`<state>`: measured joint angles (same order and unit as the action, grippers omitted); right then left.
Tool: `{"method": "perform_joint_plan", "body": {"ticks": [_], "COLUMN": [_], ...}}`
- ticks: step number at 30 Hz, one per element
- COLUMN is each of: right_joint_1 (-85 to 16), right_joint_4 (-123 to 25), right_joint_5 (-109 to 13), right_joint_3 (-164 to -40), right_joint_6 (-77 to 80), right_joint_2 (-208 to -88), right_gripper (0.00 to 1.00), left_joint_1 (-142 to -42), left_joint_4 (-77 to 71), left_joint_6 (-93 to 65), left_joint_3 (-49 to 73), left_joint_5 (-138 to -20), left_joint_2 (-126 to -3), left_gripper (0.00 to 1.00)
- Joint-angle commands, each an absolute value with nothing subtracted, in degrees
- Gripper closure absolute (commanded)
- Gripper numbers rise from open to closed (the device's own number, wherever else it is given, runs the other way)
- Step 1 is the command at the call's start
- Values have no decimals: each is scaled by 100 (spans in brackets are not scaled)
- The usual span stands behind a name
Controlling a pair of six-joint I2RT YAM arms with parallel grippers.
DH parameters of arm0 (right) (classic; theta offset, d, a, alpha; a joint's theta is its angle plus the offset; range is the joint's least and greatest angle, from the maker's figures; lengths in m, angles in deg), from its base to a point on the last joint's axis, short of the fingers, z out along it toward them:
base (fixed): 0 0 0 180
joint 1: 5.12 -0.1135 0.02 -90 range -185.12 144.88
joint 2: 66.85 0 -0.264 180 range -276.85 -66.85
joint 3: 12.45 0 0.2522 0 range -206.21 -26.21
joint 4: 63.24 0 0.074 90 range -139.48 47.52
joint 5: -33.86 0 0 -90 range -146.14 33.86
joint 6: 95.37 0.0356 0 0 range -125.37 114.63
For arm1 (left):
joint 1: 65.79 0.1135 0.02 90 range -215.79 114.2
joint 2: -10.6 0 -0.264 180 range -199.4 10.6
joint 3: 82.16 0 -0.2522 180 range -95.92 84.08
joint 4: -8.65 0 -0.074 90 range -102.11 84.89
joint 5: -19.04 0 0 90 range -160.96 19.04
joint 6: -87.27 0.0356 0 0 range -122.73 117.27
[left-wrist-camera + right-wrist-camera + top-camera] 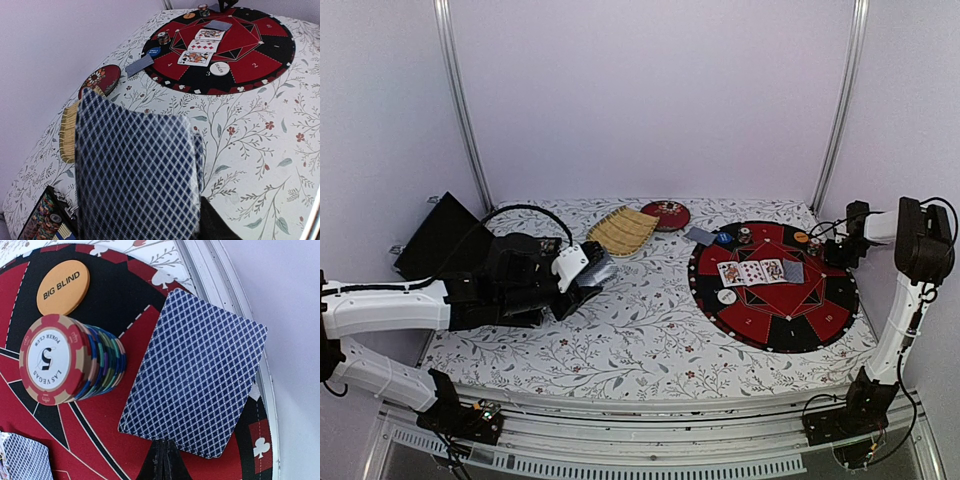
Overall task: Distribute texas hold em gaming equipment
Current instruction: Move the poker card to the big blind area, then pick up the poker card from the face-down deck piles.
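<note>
Deck [135, 170]: pinched in left gripper [588, 272], held over left half of table, just near of bamboo tray [623, 231].
Right gripper [163, 455]: closed on near edge of face-down card [195, 375], at far right rim of round mat [790, 330].
Chip stack [70, 360]: just left of that card, beside orange button [63, 286].
Face-up cards [752, 271]: three in a row mid-mat, white button [727, 296] near-left of them.

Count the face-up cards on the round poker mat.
3, in a row at the centre of the mat: left card, middle card, right card. None seems hidden.
</note>
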<state>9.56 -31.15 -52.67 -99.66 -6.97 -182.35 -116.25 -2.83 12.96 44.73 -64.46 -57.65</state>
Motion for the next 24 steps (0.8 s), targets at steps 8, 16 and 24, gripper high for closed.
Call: {"method": "perform_joint_plan", "body": {"ticks": [8, 16, 24], "right_joint_1": [404, -859, -1014], "right_joint_4": [-3062, -4507, -7890], "right_joint_5": [-5837, -6120, -862], "right_joint_3": [-9933, -9319, -8067], "right_joint_6": [-664, -2221, -59], "right_joint_2": [-16441, -14142, -13051], "right_gripper": [47, 1, 1], "left_joint_1": [-11588, -11593, -11614], "left_joint_4": [-221, -154, -107], "left_joint_6": [1362, 1383, 1381], "left_joint_3": [4359, 4290, 4210], "left_joint_5": [-6487, -6579, -6721], "left_joint_2": [-5811, -5882, -5949], "left_gripper": [56, 56, 56]}}
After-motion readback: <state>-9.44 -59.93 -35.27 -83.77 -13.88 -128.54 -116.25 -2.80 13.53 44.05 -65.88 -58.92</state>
